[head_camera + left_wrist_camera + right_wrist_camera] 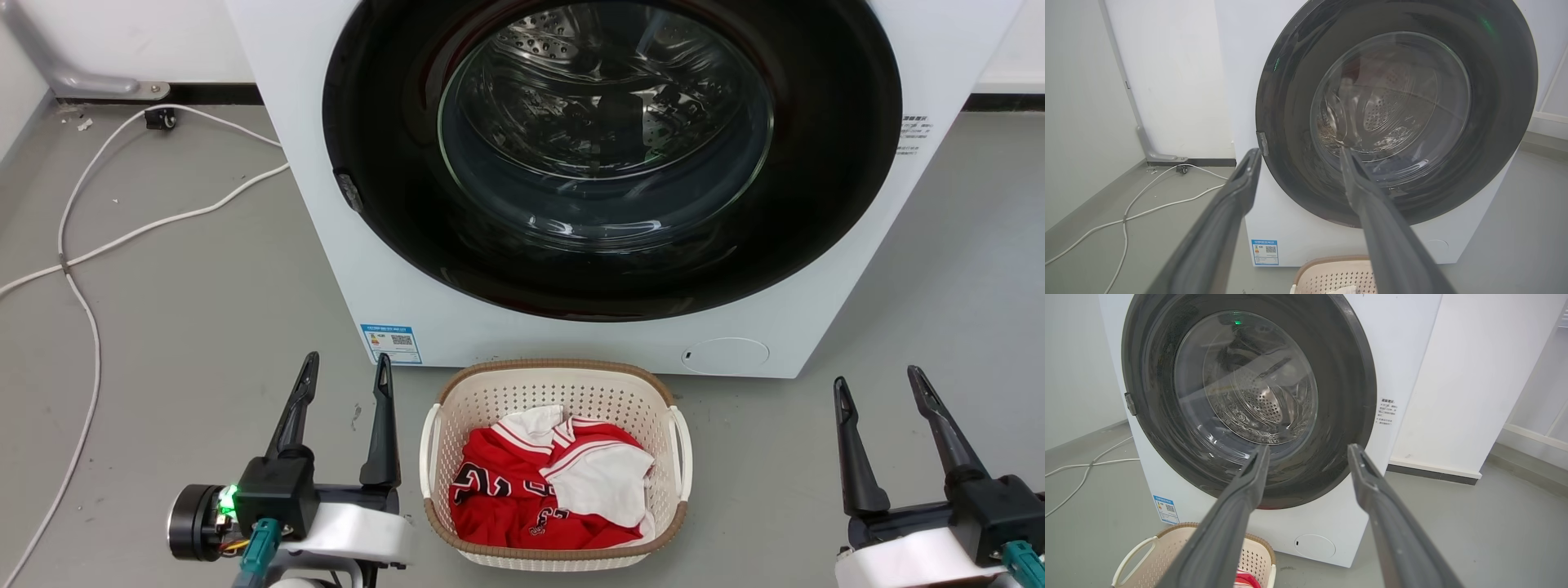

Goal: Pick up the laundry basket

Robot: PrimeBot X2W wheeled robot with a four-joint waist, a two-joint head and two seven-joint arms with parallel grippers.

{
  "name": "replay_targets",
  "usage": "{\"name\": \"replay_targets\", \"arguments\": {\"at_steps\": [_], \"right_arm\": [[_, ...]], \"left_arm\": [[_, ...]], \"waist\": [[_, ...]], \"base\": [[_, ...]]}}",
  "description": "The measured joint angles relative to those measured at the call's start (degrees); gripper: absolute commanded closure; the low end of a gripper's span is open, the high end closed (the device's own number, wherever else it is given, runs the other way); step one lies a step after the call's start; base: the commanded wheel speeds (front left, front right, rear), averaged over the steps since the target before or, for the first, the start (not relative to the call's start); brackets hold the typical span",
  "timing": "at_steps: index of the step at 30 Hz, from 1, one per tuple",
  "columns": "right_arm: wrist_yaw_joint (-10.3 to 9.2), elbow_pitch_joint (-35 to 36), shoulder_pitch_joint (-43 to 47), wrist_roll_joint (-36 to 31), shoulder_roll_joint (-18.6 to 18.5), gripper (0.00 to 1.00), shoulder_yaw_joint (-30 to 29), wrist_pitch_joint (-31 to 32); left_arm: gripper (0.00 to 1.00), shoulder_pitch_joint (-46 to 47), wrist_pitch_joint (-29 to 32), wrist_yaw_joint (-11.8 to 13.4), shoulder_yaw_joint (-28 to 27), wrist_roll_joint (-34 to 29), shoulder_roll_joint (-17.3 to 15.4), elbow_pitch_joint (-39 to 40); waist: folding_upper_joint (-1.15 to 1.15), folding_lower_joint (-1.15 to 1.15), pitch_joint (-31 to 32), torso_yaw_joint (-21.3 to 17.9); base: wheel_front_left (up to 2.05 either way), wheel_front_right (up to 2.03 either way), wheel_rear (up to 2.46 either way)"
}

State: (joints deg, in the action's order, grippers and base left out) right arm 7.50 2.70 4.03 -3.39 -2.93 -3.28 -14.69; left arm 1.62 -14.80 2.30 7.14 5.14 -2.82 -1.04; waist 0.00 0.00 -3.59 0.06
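The laundry basket (563,390) is cream-white perforated plastic with a brown woven-look rim and white side handles. It stands on the grey floor just in front of the washing machine (490,310) and holds red and white clothes (555,490). My left gripper (347,371) is open, to the basket's left, fingers pointing at the machine. Well off to the basket's right, my right gripper (878,382) is open too. Both are empty and apart from the basket. The basket's rim also shows in the left wrist view (1327,261) and the right wrist view (1167,539).
The washing machine's round dark glass door (608,147) is closed. White cables (82,245) trail over the floor at the left. A wall (1167,81) rises behind and to the left, and a white panel (1474,384) stands to the machine's right.
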Motion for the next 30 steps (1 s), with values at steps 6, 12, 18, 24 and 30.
{"name": "replay_targets", "arguments": {"at_steps": [6, 12, 18, 24, 30], "right_arm": [[0.0, 0.21, 0.08, -1.3, 0.0, 0.0, -0.1, -0.38], [0.0, 0.15, 0.09, -1.12, 0.0, 0.0, -0.41, -0.38], [0.01, 0.02, 0.12, -0.94, 0.0, 0.0, -0.43, -0.38], [0.0, -0.09, 0.14, -0.76, 0.0, 0.0, -0.49, -0.38], [0.01, -0.11, 0.14, -0.69, 0.0, 0.0, -0.51, -0.38]], "left_arm": [[0.0, -0.14, -0.19, 0.26, 0.09, -1.38, -0.01, -0.14], [0.0, -0.17, -0.2, 0.32, -0.13, -1.37, -0.02, -0.75], [0.0, -0.28, -0.2, 0.51, -0.24, -1.4, -0.01, -1.23], [0.0, -0.36, -0.2, 0.74, -0.22, -1.72, -0.02, -1.35], [0.0, -0.37, -0.25, 0.92, -0.2, -2.29, -0.02, -1.51]], "waist": [[0.0, 0.0, -0.13, -0.08], [0.0, 0.0, -0.06, 0.02], [0.0, -0.01, -0.1, 0.06], [0.0, -0.01, -0.17, 0.1], [0.0, 0.0, -0.31, 0.2]], "base": [[0.0, 0.0, 0.0], [0.0, 0.0, 0.0], [0.0, 0.0, 0.0], [0.0, 0.0, 0.0], [0.0, 0.0, 0.0]]}}
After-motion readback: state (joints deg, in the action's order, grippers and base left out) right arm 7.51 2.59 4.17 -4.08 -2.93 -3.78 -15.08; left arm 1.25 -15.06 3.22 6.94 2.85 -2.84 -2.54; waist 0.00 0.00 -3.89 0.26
